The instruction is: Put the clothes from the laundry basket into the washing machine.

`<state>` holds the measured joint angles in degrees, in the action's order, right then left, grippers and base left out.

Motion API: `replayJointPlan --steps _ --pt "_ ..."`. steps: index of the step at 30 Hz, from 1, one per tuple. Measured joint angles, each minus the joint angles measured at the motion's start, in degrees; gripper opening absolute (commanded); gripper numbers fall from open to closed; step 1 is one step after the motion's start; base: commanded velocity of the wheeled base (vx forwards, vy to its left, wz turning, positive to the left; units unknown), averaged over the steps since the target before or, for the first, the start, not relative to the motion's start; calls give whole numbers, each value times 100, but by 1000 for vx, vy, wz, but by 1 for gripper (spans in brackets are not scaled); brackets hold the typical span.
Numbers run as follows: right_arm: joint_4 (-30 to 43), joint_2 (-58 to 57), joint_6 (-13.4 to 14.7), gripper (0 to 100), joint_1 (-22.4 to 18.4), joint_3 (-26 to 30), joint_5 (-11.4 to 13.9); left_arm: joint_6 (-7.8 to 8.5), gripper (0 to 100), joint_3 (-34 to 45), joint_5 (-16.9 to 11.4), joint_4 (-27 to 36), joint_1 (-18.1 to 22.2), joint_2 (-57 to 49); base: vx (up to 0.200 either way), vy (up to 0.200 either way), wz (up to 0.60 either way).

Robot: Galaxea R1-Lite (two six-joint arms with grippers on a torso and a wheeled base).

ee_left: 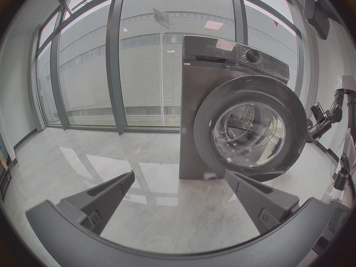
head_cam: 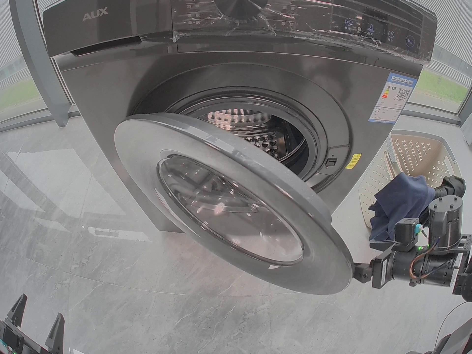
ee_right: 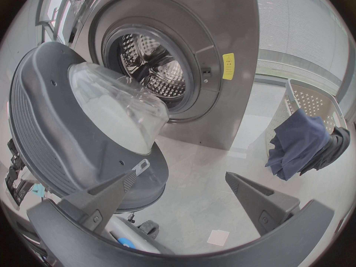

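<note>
Ahead of the right gripper (ee_right: 180,175), spread and empty, gapes the open washing machine (ee_right: 237,30); clothes (ee_right: 296,141) drape the laundry basket (ee_right: 313,101) nearby

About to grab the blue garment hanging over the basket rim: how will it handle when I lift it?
Probably floppy: the blue garment hangs in soft folds over the laundry basket rim, so it should sag and trail. Likely light, since it looks like thin cloth. It lies against a dark garment, which may drag along.

glossy grey metal washing machine (head_cam: 275,74), perforated plastic laundry basket (head_cam: 423,156), soft navy cloth (head_cam: 398,202)
</note>
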<state>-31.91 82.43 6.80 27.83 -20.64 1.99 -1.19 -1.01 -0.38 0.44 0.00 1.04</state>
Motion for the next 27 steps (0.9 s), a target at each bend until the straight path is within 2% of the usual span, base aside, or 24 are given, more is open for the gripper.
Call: replayJointPlan --steps 5,9,13,19,27 --pt "9 -24 72 100 447 218 11 0 100 0 0 0 0 -2 0 0 0" --pt "6 -82 140 100 549 251 -7 11 100 0 0 0 -2 -2 -100 0 0" --pt "1 -68 234 100 560 132 -46 22 100 0 0 0 0 0 -200 0 0" --pt "0 185 294 100 647 -121 -49 22 100 0 -2 0 0 -2 0 0 0" --pt "-5 621 490 100 1108 -502 -35 18 100 0 -6 0 -2 -2 0 0 0"
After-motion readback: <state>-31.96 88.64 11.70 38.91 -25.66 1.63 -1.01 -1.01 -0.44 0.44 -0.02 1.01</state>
